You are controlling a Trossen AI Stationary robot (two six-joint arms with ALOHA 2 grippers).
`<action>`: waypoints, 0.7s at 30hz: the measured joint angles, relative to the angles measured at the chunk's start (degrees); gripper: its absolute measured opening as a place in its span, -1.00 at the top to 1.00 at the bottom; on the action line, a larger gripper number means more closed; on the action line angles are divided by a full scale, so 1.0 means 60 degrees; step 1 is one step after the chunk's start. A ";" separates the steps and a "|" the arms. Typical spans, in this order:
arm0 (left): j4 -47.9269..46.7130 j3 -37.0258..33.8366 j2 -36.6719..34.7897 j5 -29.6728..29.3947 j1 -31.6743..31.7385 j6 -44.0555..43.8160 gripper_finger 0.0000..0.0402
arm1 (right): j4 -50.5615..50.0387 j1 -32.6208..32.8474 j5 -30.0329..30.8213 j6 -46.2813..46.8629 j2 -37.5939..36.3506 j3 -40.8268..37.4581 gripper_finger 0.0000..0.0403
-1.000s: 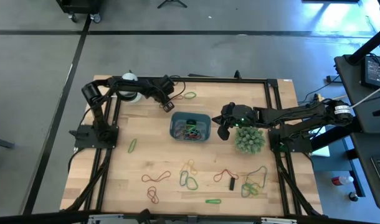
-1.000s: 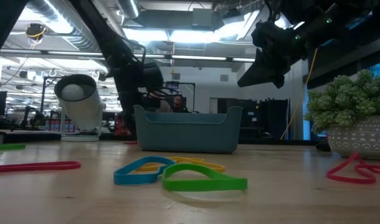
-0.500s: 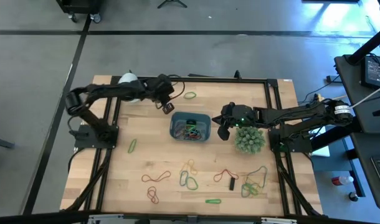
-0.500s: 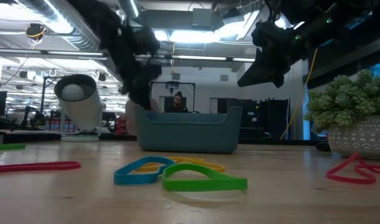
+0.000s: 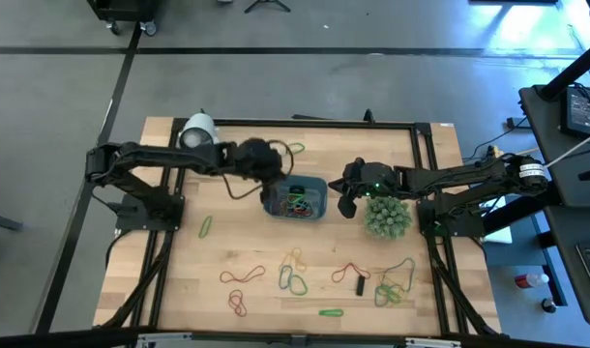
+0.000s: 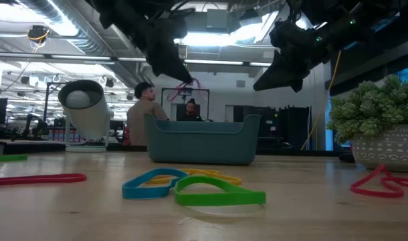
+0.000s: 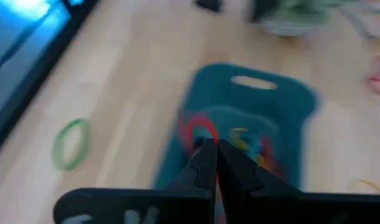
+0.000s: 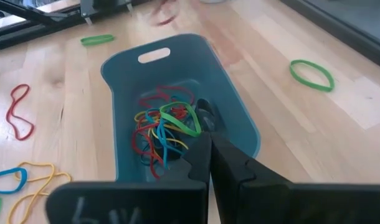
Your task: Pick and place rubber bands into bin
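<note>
The left gripper [image 5: 272, 175] has its jaws clenched on a red rubber band [image 6: 185, 88], which dangles thin and limp from the tips above the bin's near-left rim, as the low view shows. In the left wrist view the closed tips sit directly over the bin [image 7: 265, 118], with the red loop just ahead of them.

To do this step well, the left arm should carry the band further inward, so the whole loop hangs over the bin's floor and not across the wall. It should then lower a little and let go. A floppy loop dropped from high up may catch on the rim or drape outside it.

The bin [image 5: 296, 198] lies mid-surface and already holds a tangle of coloured bands [image 8: 165, 124].

The right gripper [image 5: 346, 200] hangs just beside the bin's right end, jaws pinched together and holding nothing. The spiky plant [image 5: 387, 217] stands close by its arm.

Loose bands [image 5: 295, 280] lie scattered over the nearer half of the surface, and one green loop [image 5: 295, 149] lies beyond the bin.
</note>
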 joint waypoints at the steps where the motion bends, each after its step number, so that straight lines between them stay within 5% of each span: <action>1: 0.0058 0.0000 0.0006 0.0030 -0.0167 -0.0007 0.99 | 0.0057 0.0000 -0.0001 -0.0040 0.0000 0.0000 0.94; 21: 0.0776 0.0015 0.2700 -0.0050 -0.0794 -0.0784 0.99 | 0.0621 -0.0075 -0.0005 -0.0773 -0.0007 0.0000 0.94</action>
